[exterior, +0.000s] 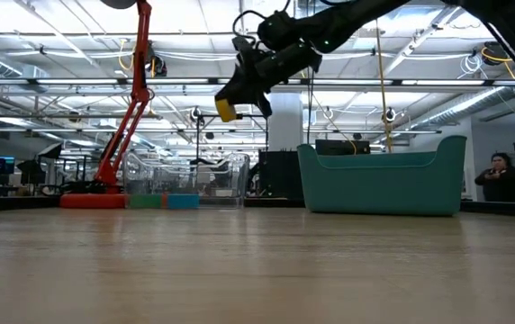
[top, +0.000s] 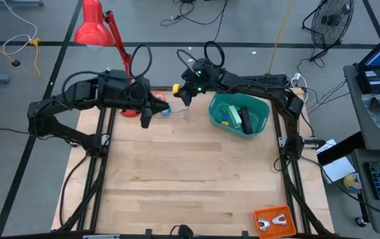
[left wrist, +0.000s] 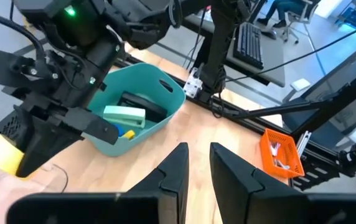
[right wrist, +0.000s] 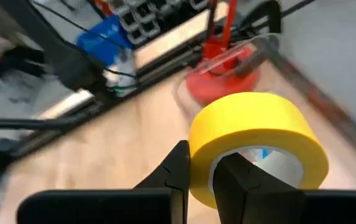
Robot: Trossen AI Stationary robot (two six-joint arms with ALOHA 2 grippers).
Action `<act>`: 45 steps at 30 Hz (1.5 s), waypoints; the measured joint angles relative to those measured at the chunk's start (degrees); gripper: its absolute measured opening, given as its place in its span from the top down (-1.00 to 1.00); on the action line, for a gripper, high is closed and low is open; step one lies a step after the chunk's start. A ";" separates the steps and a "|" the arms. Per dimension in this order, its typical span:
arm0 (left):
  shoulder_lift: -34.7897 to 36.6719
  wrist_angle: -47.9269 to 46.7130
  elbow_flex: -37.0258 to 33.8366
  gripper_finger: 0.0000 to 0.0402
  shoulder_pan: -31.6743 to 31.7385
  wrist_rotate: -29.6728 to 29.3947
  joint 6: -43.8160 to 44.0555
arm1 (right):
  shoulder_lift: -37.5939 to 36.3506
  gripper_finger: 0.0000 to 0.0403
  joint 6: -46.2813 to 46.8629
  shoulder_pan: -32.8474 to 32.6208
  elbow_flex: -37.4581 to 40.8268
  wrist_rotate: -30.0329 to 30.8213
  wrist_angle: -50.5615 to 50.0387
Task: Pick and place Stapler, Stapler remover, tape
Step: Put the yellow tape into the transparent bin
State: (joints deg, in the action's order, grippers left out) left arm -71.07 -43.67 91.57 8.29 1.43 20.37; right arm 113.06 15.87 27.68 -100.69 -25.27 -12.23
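Yellow tape is what I've got pinched in the right gripper, fingers closed through the wall of the roll, held high off the table near the far edge. What matters now is the clear box: it sits on the table just to the left of that gripper, so I judge I need a short sideways carry to bring the roll above its open mouth.

From above I see a black bar in the teal bin that I take for the stapler, beside green and blue pieces I can't name.

My left gripper hovers close by, to the left, near the red lamp base, fingers narrow with nothing between them.

Other tape rolls are hard to pick out; only a red and a blue patch show by the left gripper. Whether the stapler remover is anywhere, I can't tell.
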 joint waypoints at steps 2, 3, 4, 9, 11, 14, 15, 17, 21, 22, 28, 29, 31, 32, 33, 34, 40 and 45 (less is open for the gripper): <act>0.00 -0.60 0.00 0.67 0.00 0.02 0.61 | 0.77 0.83 -3.19 -0.53 -1.93 2.13 -3.10; 0.00 -0.96 0.00 0.67 -0.02 0.04 0.71 | 0.81 0.83 -4.81 -0.80 -2.53 2.90 -5.80; 0.00 -1.27 0.00 0.67 -0.11 0.04 0.71 | 0.81 0.83 -6.52 -1.03 -3.23 3.91 -8.35; 0.00 -2.59 0.00 0.67 -0.07 0.04 0.49 | 0.58 0.83 -13.63 -2.48 -5.58 10.36 -13.88; 0.00 -2.94 0.00 0.67 -0.07 0.03 0.00 | 0.77 0.83 -14.20 -2.69 -6.20 10.50 -14.90; 0.00 -2.94 0.00 0.67 0.45 0.20 -0.44 | 0.74 0.83 -14.87 -2.70 -7.48 10.51 -16.06; 0.00 -2.94 0.00 0.67 0.57 0.20 -0.43 | 0.64 0.83 -15.13 -2.69 -7.74 10.55 -16.50; 0.00 -2.94 0.00 0.67 1.03 0.21 -0.71 | 0.99 0.83 -15.46 -2.69 -7.80 10.52 -16.79; 0.00 -2.98 0.00 0.67 1.78 0.74 -0.91 | 3.35 0.83 -15.21 -2.75 -7.70 10.21 -19.10; 0.00 -2.99 0.00 0.67 2.07 1.41 -0.93 | 4.11 0.83 -15.20 -2.78 -7.69 10.13 -19.30; 0.00 -3.31 0.00 0.67 2.30 2.05 -0.95 | 7.15 0.83 -17.83 -3.45 -7.69 11.23 -20.79; 0.00 -3.33 0.00 0.67 2.29 2.07 -0.95 | 7.15 0.83 -18.39 -3.69 -7.69 11.98 -21.15; 0.00 -3.36 0.00 0.67 2.29 2.08 -0.94 | 7.06 0.83 -19.38 -3.80 -7.69 12.23 -20.25; 0.00 -3.39 0.00 0.67 2.29 2.09 -0.93 | 6.98 0.83 -19.68 -3.84 -7.70 12.63 -19.67; 0.00 -3.48 0.00 0.67 2.29 2.09 -0.93 | 6.93 0.83 -19.93 -3.87 -7.71 13.08 -19.26; 0.00 -3.64 0.00 0.67 2.29 2.08 -0.91 | 6.93 0.83 -20.06 -3.84 -7.71 13.16 -18.60; -0.13 -4.64 0.00 0.67 2.29 1.22 -0.82 | 6.95 0.83 -19.62 -3.55 -7.71 13.27 -15.52; -0.09 -12.09 -2.63 0.67 4.88 -15.19 8.22 | 6.95 0.83 -17.39 -3.54 -7.69 13.08 -15.82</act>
State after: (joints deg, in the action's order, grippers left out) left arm -71.16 -55.75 88.94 13.18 -13.75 28.59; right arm 120.01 -1.52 24.14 -108.38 -12.19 -28.04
